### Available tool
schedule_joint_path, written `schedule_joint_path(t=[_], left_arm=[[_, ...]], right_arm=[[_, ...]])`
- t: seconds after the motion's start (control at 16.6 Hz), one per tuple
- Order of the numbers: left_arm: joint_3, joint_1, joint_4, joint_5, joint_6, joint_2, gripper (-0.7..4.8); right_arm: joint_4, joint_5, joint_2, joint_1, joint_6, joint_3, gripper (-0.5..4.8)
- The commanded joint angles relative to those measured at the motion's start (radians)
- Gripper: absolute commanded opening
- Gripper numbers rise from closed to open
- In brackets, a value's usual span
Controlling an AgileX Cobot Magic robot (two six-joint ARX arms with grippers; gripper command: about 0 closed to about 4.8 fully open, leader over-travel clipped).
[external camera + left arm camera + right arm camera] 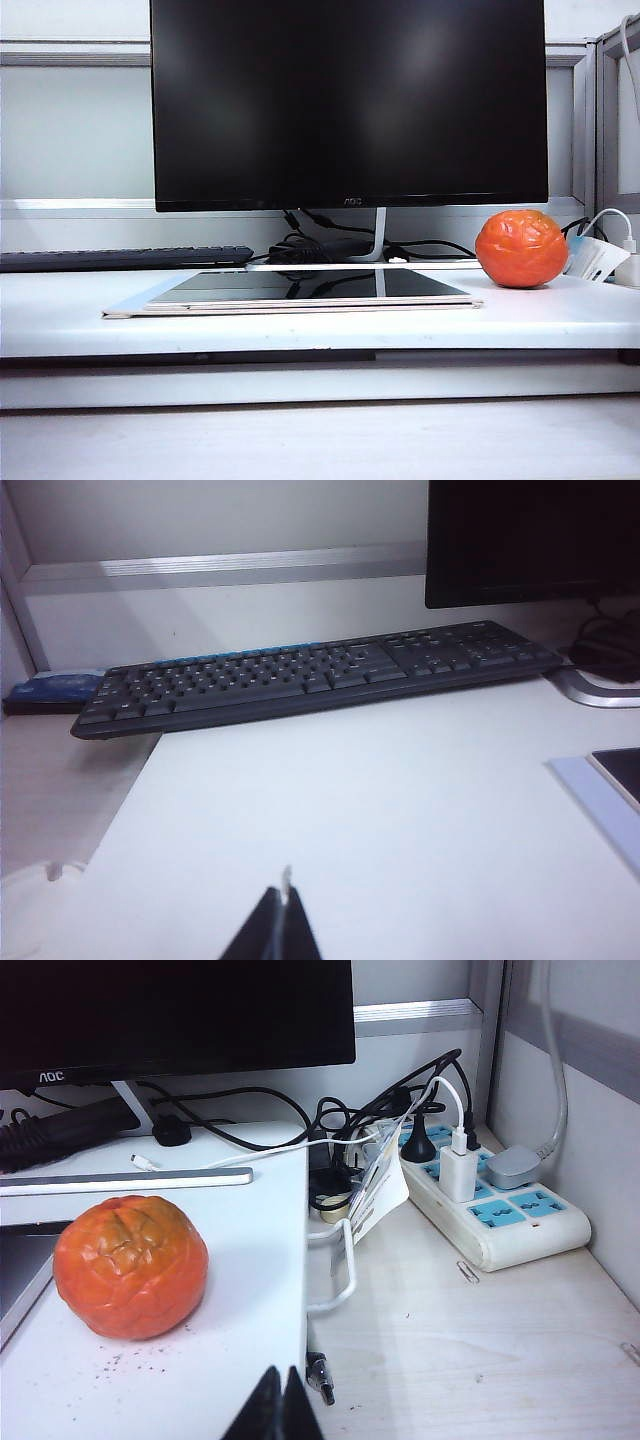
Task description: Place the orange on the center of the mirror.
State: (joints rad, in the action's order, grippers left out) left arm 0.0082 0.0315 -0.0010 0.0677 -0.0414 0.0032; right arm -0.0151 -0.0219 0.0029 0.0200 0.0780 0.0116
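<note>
Exterior view: orange [521,248] on shelf [60,315], just right of mirror [300,287], untouched. Left gripper [285,920] and right gripper [281,1405] both pressed together, well back. Probably light, firm, glossy; best pinched across widest girth.

left gripper [283,920], right gripper [281,1405], black tapered jaws

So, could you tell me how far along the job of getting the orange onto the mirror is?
Nothing looks done yet. The orange sits on the white shelf, off the mirror's right end, and the mirror's face is bare. Nothing is in hand: the left gripper and right gripper are both shut and empty, back from the objects, the right one nearer the orange. Still left: reach, grasp the orange, carry it over and set it at the mirror's center.
</note>
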Motion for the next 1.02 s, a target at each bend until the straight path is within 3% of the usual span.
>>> schedule_joint_path(t=[0.06, 1.02], left_arm=[[0.002, -0.002, 0.009, -0.001, -0.004, 0.000, -0.05], [0.001, -0.002, 0.008, -0.001, -0.004, 0.000, -0.05]], right_arm=[[0.016, 0.001, 0.000, 0.000, 0.003, -0.007, 0.00], [0.029, 0.000, 0.000, 0.000, 0.003, -0.007, 0.00]])
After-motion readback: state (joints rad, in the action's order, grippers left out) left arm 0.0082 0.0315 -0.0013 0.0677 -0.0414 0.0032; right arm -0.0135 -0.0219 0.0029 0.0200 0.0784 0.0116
